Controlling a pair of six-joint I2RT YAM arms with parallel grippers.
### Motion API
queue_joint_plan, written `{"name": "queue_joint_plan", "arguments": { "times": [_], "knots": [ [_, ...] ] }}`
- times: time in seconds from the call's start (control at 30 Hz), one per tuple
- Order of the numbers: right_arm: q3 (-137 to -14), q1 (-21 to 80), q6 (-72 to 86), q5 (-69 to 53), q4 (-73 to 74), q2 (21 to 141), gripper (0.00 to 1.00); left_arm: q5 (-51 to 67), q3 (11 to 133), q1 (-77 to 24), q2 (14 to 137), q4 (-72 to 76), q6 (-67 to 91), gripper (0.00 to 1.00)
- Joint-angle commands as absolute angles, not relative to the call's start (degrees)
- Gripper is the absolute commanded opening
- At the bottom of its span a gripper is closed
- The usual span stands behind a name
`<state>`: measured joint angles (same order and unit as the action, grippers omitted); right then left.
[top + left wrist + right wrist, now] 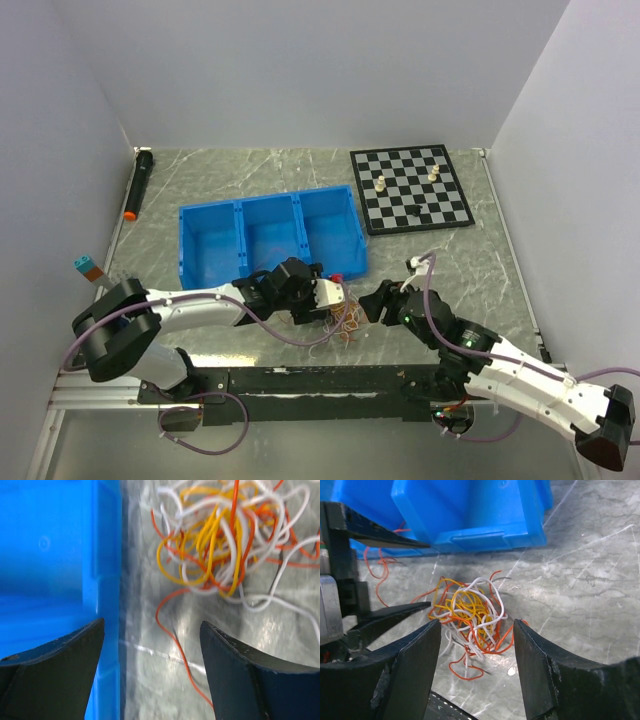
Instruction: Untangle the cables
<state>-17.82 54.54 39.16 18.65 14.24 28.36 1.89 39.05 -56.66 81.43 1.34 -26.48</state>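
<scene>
From above, the cables (346, 320) sit knotted at lower centre, between the left gripper (328, 297) and right gripper (372, 301); both wrist views show jaws spread and empty, tangle ahead; light, limp wires, probably best pinched at a stray red end; no legible writing.
</scene>
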Motion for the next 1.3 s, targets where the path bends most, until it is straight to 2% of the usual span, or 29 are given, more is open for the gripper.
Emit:
{"name": "queue_joint_plan", "arguments": {
  "times": [0.0, 0.1, 0.27, 0.37, 0.5, 0.53, 0.73, 0.93, 1.13, 1.27],
  "knots": [
    [-16.96, 53.09, 40.34, 16.17, 13.53, 26.37, 0.67, 5.18, 39.29, -56.34, 83.66, 9.32, -27.78, 0.8],
    [-16.7, 52.56, 40.26, 16.08, 14.06, 25.75, 0.67, 7.9, 39.9, -56.42, 85.16, 8.35, -27.68, 0.75],
    [-16.09, 51.24, 39.9, 14.95, 14.59, 24.7, 0.66, 9.92, 38.76, -56.42, 85.96, 8.18, -30.23, 0.6],
    [-15.38, 50.01, 39.2, 12.75, 13.1, 24.7, 0.67, 10.11, 38.5, -56.43, 85.26, 7.74, -30.59, 0.41],
    [-14.94, 49.31, 39.11, 9.94, 11.52, 27.15, 0.7, 8.7, 39.81, -56.43, 83.33, 5.11, -29.8, 0.05],
    [-14.85, 49.31, 39.11, 9.41, 11.25, 27.59, 0.71, 8.35, 40.42, -56.43, 82.19, 4.23, -29.62, 0.01],
    [-14.5, 49.39, 40.95, 7.04, 13.53, 28.04, 0.77, 7.39, 47.98, -56.43, 76.73, -8.07, -23.39, 0.01],
    [-14.85, 50.8, 44.03, 8.53, 22.58, 21.46, 0.78, 6.77, 44.66, -56.51, 74.62, -7.83, -21.0, 0.03],
    [-12.4, 51.68, 45.34, 2.29, 22.5, 14.15, 0.68, 12.21, 44.03, -56.78, 79.26, -6.86, -26.0, 0.39],
    [-12.57, 52.12, 46.32, 0.44, 24.96, 13.63, 0.64, 13.18, 46.49, -56.78, 84.8, -7.47, -30.14, 0.51]
  ]
}}
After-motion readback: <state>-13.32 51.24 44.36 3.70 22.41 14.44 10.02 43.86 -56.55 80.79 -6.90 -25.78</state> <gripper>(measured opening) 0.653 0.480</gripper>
